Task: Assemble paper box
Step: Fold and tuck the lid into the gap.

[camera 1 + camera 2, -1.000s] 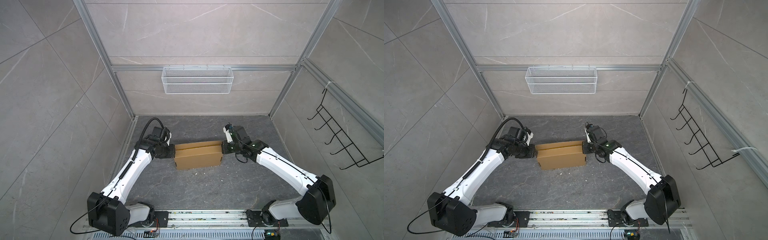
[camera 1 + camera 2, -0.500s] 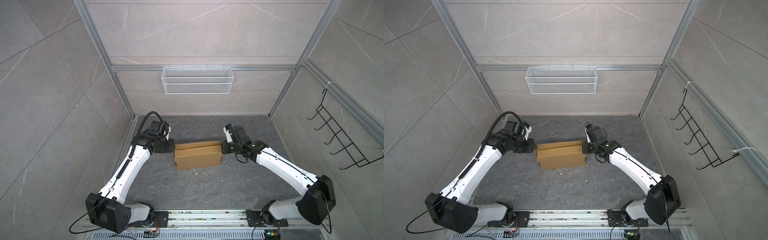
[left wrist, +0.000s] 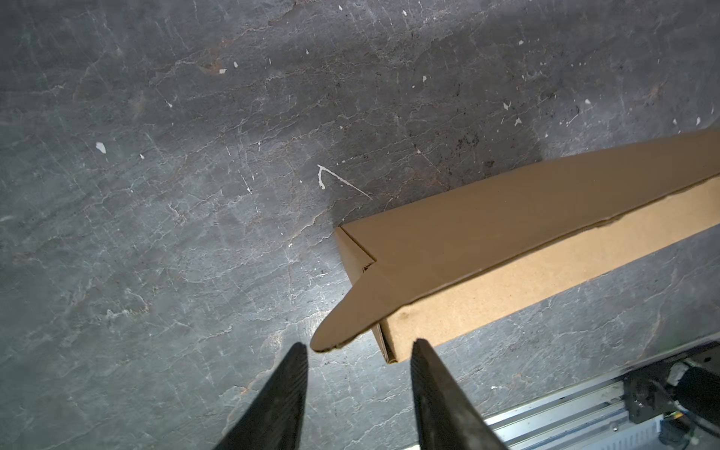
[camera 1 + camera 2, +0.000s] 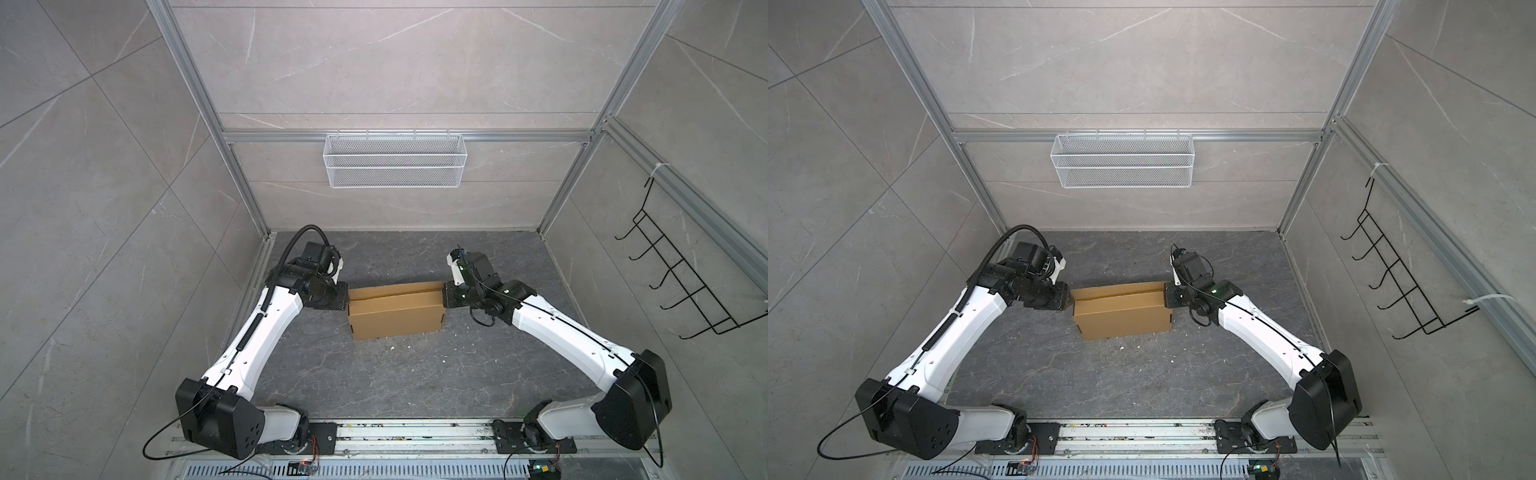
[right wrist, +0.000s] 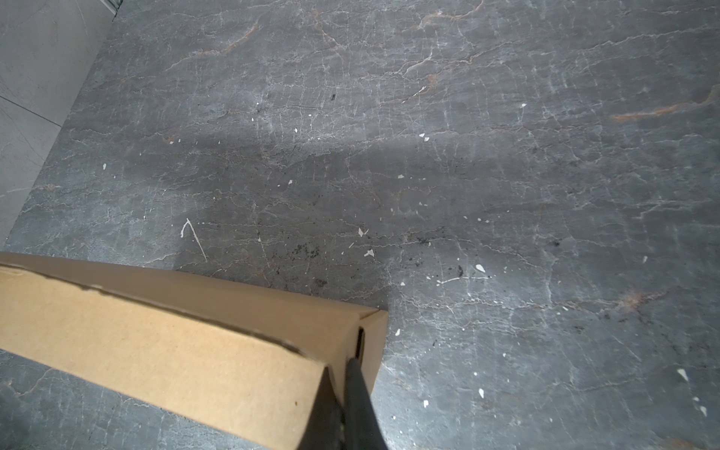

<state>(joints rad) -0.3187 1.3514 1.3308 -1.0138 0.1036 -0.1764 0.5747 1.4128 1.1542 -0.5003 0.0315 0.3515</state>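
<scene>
The paper box (image 4: 395, 316) (image 4: 1121, 318) is plain brown cardboard and stands on the dark stone floor, in the middle between my two arms. My left gripper (image 4: 345, 297) (image 4: 1068, 300) is at its left end. In the left wrist view this gripper (image 3: 358, 346) is open, and a rounded flap (image 3: 343, 323) of the box points into the gap without touching either finger. My right gripper (image 4: 444, 297) (image 4: 1166, 299) is at the box's right end. In the right wrist view it (image 5: 343, 374) is shut, with its tips against the end wall by a narrow slot (image 5: 359, 343).
A white wire mesh basket (image 4: 395, 166) hangs on the back wall. A black wire hook rack (image 4: 681, 286) is on the right wall. The arms' mounting rail (image 4: 415, 432) runs along the front. Small white crumbs (image 4: 390, 348) lie on the floor. The left wall's frame (image 4: 257, 270) stands close to the left arm.
My left gripper's jaws have opened wider at the box's left end, and the left arm has shifted slightly. The right arm and the box have stayed put.
</scene>
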